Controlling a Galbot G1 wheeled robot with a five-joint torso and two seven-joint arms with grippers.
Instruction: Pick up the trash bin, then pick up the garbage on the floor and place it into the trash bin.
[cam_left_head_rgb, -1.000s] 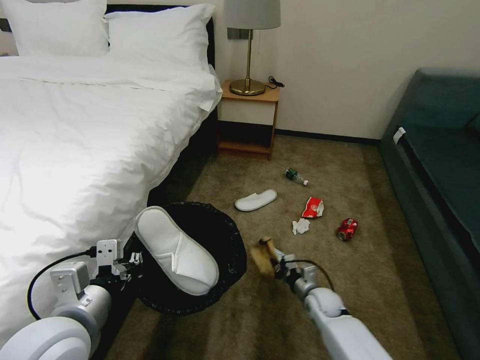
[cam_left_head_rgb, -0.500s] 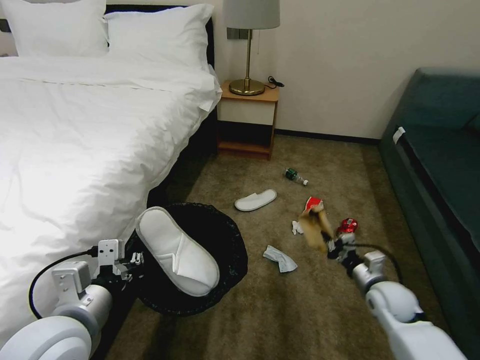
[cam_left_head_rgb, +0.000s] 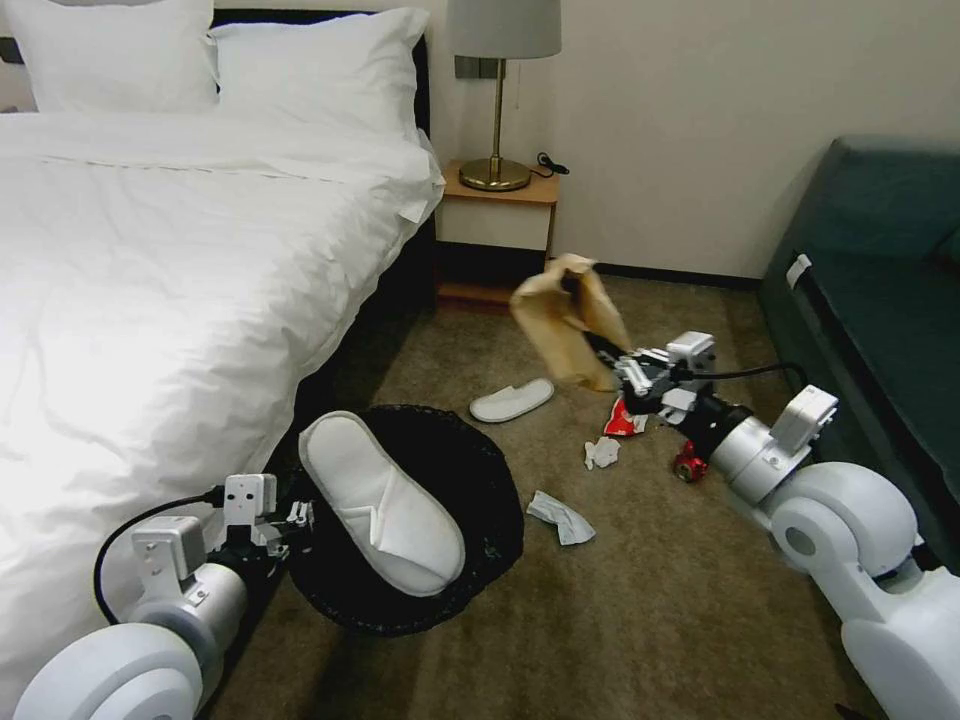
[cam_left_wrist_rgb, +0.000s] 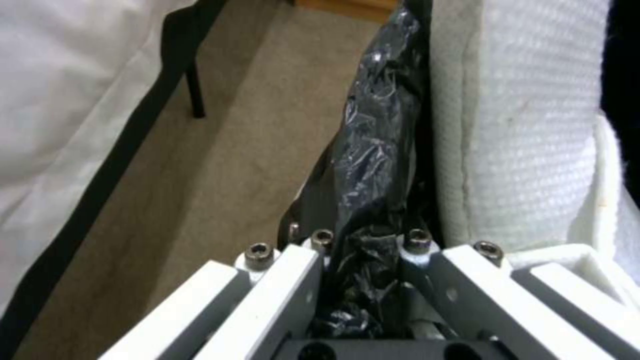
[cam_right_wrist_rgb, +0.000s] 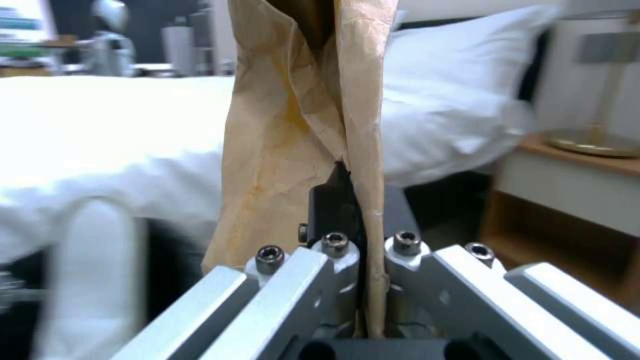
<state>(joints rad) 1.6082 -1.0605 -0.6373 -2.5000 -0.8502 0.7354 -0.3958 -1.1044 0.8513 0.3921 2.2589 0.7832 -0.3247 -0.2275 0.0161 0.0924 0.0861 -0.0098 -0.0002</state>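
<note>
Right gripper (cam_left_head_rgb: 610, 362): pinched shut on crumpled tan paper bag (cam_left_head_rgb: 566, 318), held aloft, long axis upright.
Round black plastic-lined trash bin (cam_left_head_rgb: 480, 470): lower and to the left, apparently clear of bag.
Left gripper (cam_left_wrist_rgb: 363, 260): clamped on bin's rim, beside white slipper (cam_left_head_rgb: 380, 505).

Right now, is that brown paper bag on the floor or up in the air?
In the air. The right gripper is shut on the paper bag, holding it above the carpet, away from the trash bin.
</note>
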